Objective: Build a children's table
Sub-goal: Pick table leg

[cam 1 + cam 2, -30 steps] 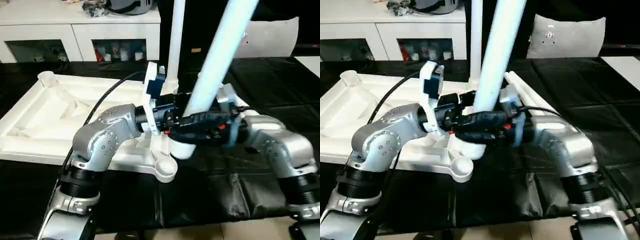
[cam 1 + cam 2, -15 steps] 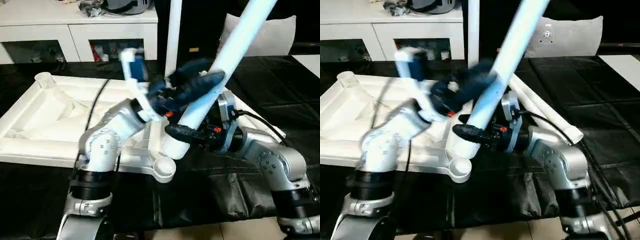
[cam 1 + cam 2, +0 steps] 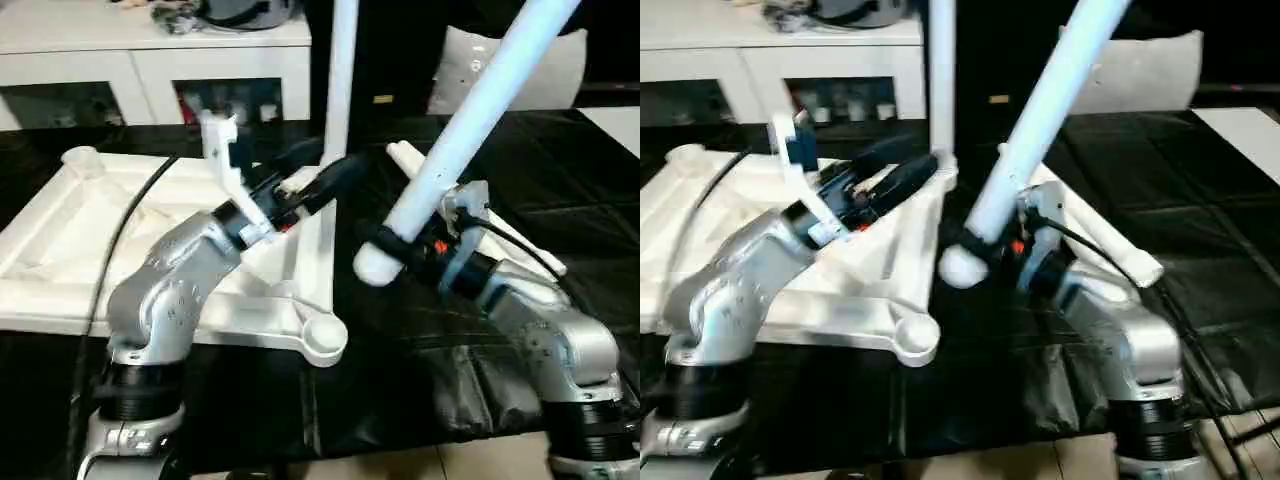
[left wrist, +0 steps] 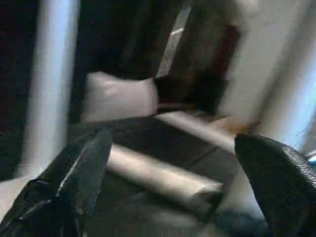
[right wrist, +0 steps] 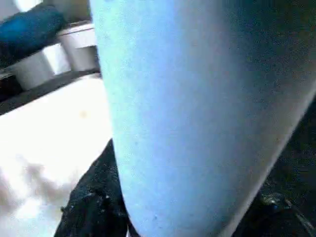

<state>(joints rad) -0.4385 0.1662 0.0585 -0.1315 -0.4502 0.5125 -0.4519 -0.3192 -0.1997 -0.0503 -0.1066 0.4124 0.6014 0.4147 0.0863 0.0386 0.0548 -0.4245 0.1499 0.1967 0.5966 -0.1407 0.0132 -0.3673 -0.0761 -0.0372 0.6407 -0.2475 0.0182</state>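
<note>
Since a second ago your left gripper (image 3: 330, 175) has let go of the slanted leg (image 3: 470, 125) and pulled back toward the table top (image 3: 60, 235). Your right gripper (image 3: 385, 245) has swung that leg's fat end out over the black mat (image 3: 400, 360), away from the corner socket (image 3: 325, 338).

Your left gripper now hangs with its two black fingers (image 4: 74, 173) spread wide and nothing between them. It sits well above the top's ribbed underside, right beside the standing leg (image 3: 340, 90). That leg is upright in the far right corner of the top, just past the fingertips.

Your right gripper is clamped around the slanted leg close to its fat round end. You can see a black finger (image 5: 94, 197) pressed against the tube in the right wrist view. The leg leans up and away to the right from the gripper, and its top goes out of the picture. Its fat end hangs in the air, a little to the right of the top's near right corner.

The table top lies upside down on the black mat, to the left of your right gripper. The empty round socket at its near right corner is just below and left of the held leg's end.

Two more legs (image 3: 1110, 245) lie flat on the mat just behind your right gripper.
</note>
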